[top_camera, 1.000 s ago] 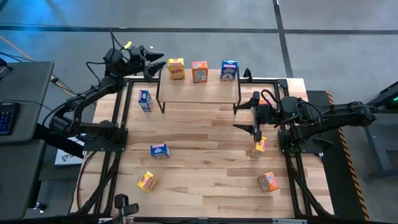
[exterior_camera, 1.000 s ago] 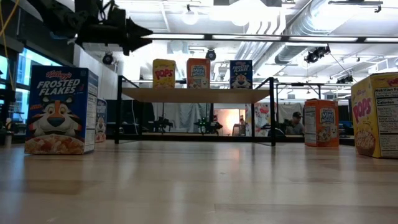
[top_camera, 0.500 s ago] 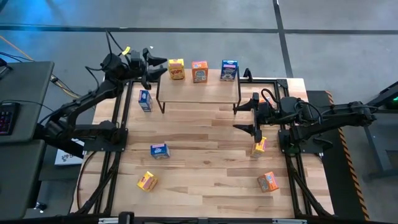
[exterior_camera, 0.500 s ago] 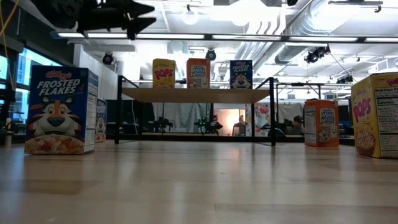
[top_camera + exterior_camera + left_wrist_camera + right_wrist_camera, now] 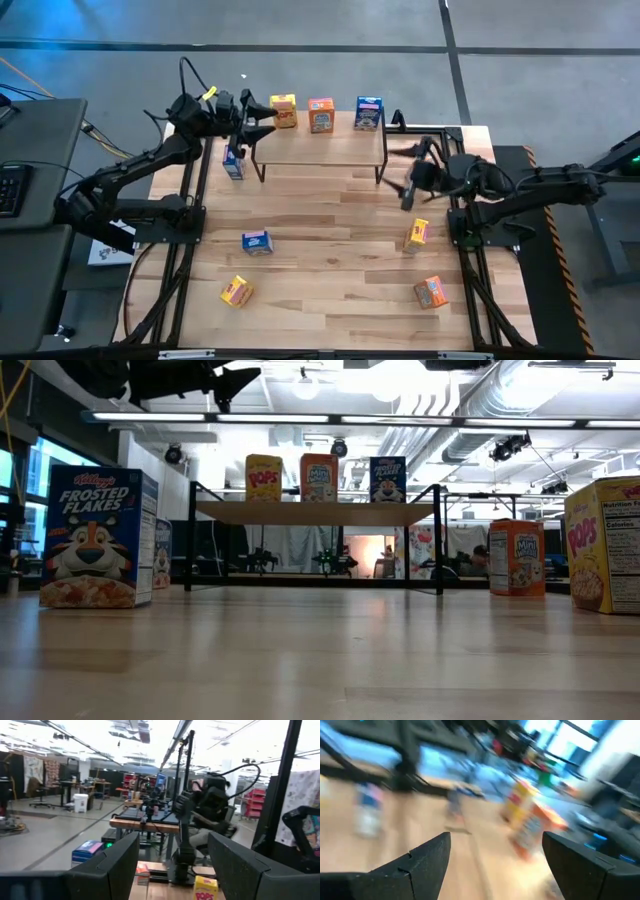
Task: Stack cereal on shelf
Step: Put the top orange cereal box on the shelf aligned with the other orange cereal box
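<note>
Light-wood shelf on thin black legs [image 5: 318, 146] carries three small cardboard cereal boxes [image 5: 320, 115]; six lie on the counter [image 5: 330, 240]. Left hand [image 5: 262, 118], fingers apart, empty, hovers above a blue box [image 5: 233, 161], probably next. Right hand [image 5: 408, 172], apart, empty, near a yellow box [image 5: 417, 234].

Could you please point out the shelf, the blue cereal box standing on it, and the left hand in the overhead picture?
shelf [image 5: 318, 146]: high view, bare wood top.
blue cereal box [image 5: 368, 113]: high view, printed front.
left hand [image 5: 268, 117]: high view, between its fingertips.
</note>
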`<state>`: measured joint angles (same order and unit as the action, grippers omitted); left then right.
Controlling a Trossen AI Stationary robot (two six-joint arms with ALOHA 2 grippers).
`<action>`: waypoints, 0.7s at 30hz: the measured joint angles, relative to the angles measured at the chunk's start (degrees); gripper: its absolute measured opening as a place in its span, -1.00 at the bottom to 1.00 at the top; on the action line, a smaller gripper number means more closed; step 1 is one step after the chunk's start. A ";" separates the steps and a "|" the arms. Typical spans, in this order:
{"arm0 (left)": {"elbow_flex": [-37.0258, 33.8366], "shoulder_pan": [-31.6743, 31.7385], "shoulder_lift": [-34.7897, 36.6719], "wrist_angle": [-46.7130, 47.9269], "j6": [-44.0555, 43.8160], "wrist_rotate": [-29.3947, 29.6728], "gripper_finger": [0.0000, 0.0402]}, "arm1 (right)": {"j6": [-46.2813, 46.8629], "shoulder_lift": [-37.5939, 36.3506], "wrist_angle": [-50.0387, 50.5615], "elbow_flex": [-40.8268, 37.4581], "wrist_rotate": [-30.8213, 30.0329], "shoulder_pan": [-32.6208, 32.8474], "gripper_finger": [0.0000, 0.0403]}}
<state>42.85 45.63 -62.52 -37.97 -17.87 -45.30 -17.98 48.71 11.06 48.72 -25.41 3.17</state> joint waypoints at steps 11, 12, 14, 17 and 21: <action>0.00 -0.48 0.00 0.27 1.56 0.01 0.13 | 4.01 2.07 30.81 16.78 1.64 -12.63 0.53; 0.00 -0.50 0.00 0.33 1.87 0.01 0.13 | 3.56 2.42 32.61 17.87 1.64 -13.60 0.53; 0.00 -0.50 -0.02 0.35 1.92 0.02 0.13 | 2.35 2.99 35.85 19.48 1.63 -15.39 0.53; 0.00 -0.50 -0.02 0.37 1.93 0.00 0.13 | 1.12 3.99 40.78 20.62 1.89 -18.00 0.53; 0.00 -0.50 -0.02 0.38 1.95 0.00 0.13 | 0.95 5.65 47.17 20.66 2.81 -21.72 0.53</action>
<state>42.85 45.12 -62.54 -37.60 -15.92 -45.30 -17.03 54.36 58.23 69.38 -22.60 -18.55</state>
